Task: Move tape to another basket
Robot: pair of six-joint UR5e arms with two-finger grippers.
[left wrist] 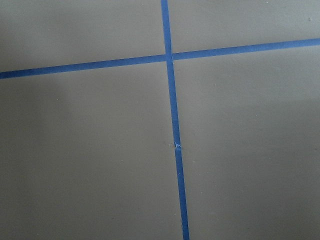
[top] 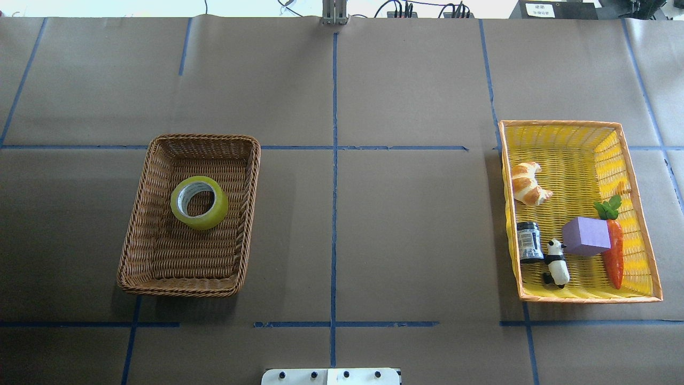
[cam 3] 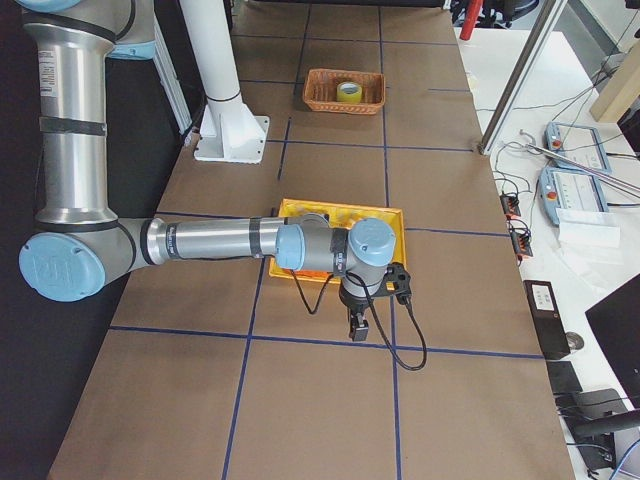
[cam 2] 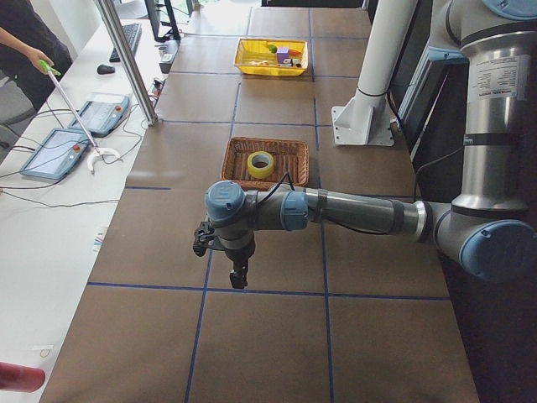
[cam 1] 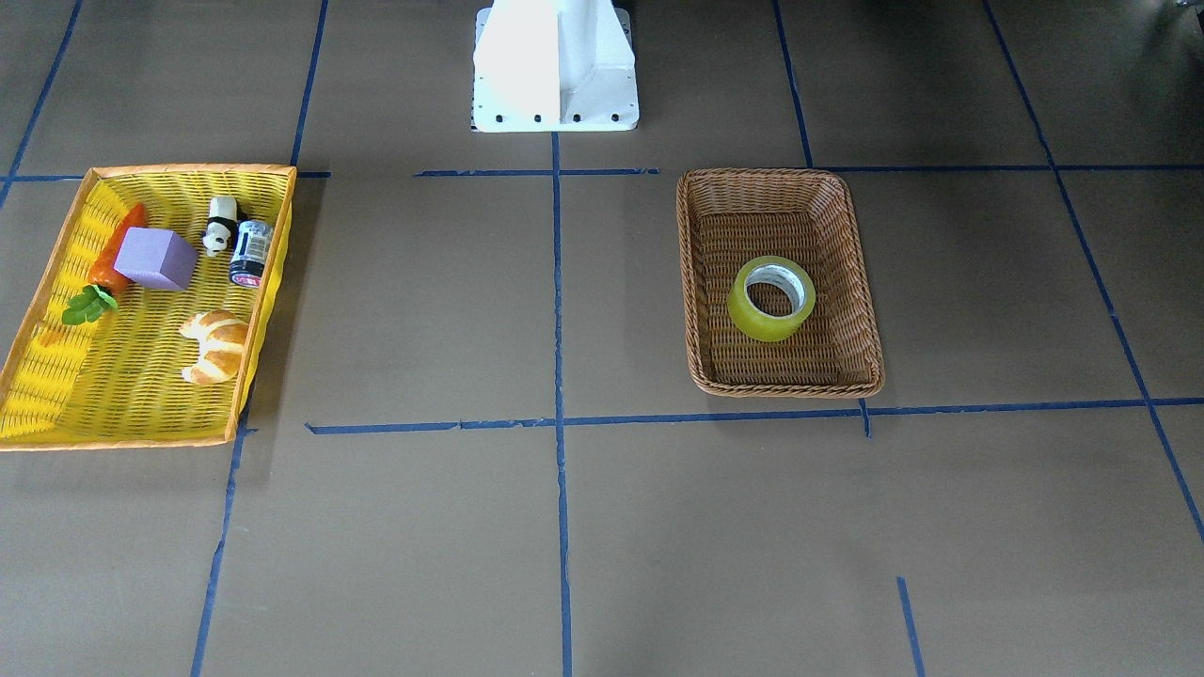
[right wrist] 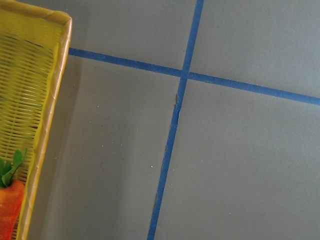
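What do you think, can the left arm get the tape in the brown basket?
Probably yes. The tape lies alone in the open brown basket, nothing over it, and the left arm's tool hangs above bare table nearby.

The near left arm (cam 2: 352,214) reaches out level from the right edge across the brown table (cam 2: 260,344); its left gripper (cam 2: 239,279) points down above a blue tape line (cam 2: 277,291), and it is open; beyond it sits the wicker basket (cam 2: 265,184) with the tape (cam 2: 261,164) lying inside; well beyond, the yellow basket (cam 2: 270,72) holds small items; a white pedestal (cam 2: 369,92) stands to the right; a person (cam 2: 21,42) stands at the far left.
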